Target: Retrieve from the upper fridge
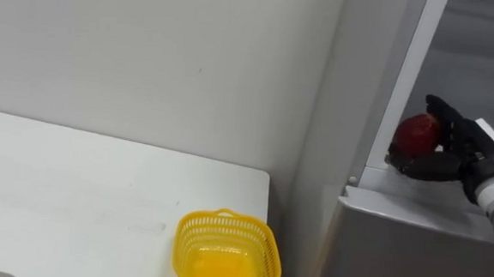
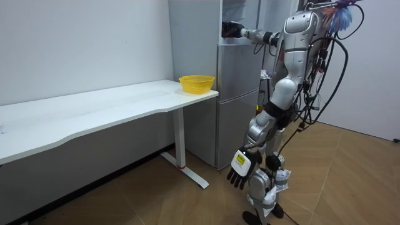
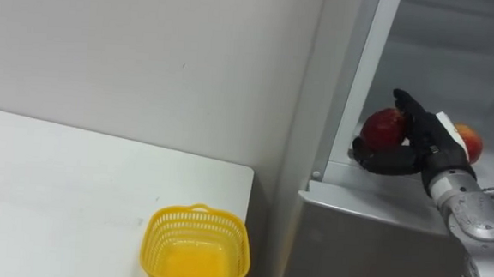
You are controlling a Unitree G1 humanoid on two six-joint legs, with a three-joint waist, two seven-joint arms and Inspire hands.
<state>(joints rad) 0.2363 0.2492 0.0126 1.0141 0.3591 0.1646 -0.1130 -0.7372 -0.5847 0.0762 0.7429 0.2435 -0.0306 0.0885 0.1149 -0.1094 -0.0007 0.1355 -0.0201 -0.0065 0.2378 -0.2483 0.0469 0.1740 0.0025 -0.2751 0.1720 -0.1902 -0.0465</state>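
A red apple (image 1: 415, 132) (image 3: 383, 127) is at the front edge of the open upper fridge compartment. My right hand (image 1: 448, 149) (image 3: 419, 142) is curled round it from the right, thumb underneath. A second reddish fruit (image 3: 469, 142) lies just behind that hand on the shelf. In the room view I stand in front of the fridge (image 2: 237, 94) with my right arm raised to the hand (image 2: 232, 29) at the upper compartment. My left hand (image 2: 240, 166) hangs by my leg with relaxed fingers and holds nothing.
A yellow mesh basket (image 1: 225, 216) (image 2: 196, 83) stands on the near corner of the white table (image 1: 72, 196), right beside the fridge's grey side wall (image 1: 331, 161). The lower fridge door (image 1: 412, 252) is closed below the hand.
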